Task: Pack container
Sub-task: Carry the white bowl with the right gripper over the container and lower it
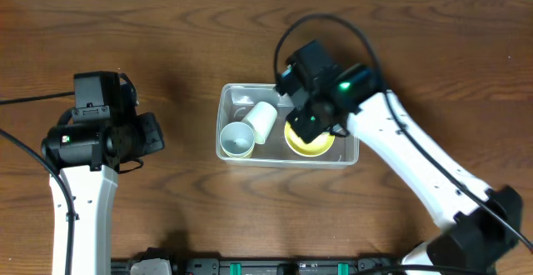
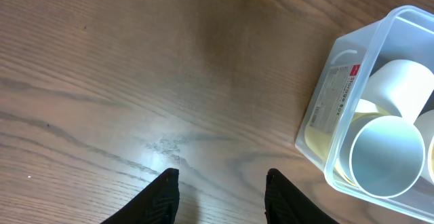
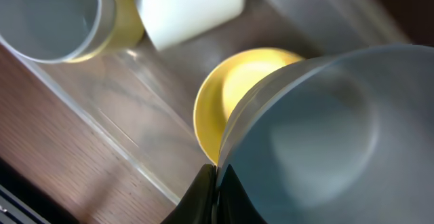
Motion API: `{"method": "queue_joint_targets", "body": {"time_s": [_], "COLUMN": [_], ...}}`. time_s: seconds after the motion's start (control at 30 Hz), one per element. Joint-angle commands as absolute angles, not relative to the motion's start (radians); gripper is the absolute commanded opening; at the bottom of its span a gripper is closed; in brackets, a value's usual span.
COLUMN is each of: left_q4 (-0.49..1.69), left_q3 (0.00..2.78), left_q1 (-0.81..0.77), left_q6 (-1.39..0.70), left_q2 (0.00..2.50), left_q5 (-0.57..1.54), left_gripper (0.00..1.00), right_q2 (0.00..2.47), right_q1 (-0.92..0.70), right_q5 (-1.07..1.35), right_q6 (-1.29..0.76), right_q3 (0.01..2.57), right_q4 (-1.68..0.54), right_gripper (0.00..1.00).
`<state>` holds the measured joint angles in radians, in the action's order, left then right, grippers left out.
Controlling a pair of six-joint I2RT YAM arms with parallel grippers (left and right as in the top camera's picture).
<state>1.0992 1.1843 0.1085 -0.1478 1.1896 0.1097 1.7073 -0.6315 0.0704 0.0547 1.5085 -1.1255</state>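
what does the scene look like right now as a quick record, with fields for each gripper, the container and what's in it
left gripper: open, empty, over bare table left of the container
right gripper: shut on the rim of a white bowl
white bowl position: held over the yellow bowl; contact unclear
container: clear tub, upright, mid table
contents: yellow bowl at the right end; white cup on its side; second cup mouth up at the left end
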Motion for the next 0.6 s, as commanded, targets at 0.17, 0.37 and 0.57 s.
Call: {"method": "queue_joint_targets", "body": {"time_s": [0.17, 0.37, 0.57], "left_q4": [1.102, 1.102, 1.102], "left_q3": [1.187, 1.187, 1.187], "left_q1": [0.113, 0.113, 0.113], "left_q6": [-0.128, -0.128, -0.128], "left_q2": [1.195, 1.195, 1.195], "left_q5": [0.120, 0.120, 0.120], "left_gripper": [0.42, 0.42, 0.42], "right_q2": [1.757, 1.757, 1.757], "right_q1": [-0.670, -0.670, -0.670], "right_q5": [0.056, 0.056, 0.057], "right_q6": [0.038, 0.039, 0.039], "right_q3": [1.481, 1.481, 1.481], "right_q4": [-1.105, -1.107, -1.102], "right_gripper": [0.04, 0.38, 0.36]}}
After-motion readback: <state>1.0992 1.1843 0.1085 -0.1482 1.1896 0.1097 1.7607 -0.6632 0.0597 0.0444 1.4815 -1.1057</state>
